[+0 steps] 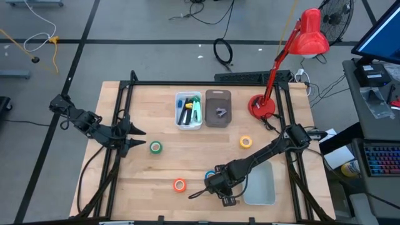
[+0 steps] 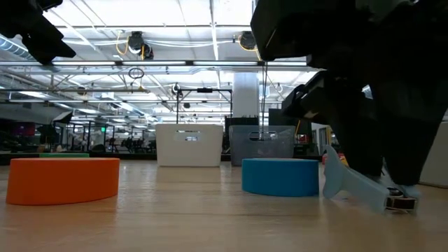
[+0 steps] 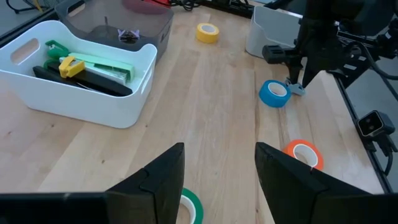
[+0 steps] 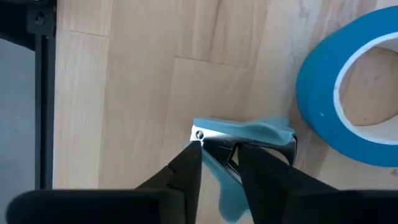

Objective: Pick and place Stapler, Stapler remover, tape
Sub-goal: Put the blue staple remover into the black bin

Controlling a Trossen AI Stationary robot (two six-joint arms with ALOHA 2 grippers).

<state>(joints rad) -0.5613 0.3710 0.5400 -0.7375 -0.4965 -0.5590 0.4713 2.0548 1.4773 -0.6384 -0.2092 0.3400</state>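
Pale blue staple remover lay on the worktop, pinched between the right gripper's narrowed jaws, just beside the blue tape. Left of the blue tape sat the orange tape; farther left, the green tape lay before the left gripper, its jaws spread. Beyond the blue tape sat the yellow tape.

- We see a large lab or workshop hall: ceiling trusses and ducts, exposed strip lights.
- Cables trail across grey floor past the wooden table.
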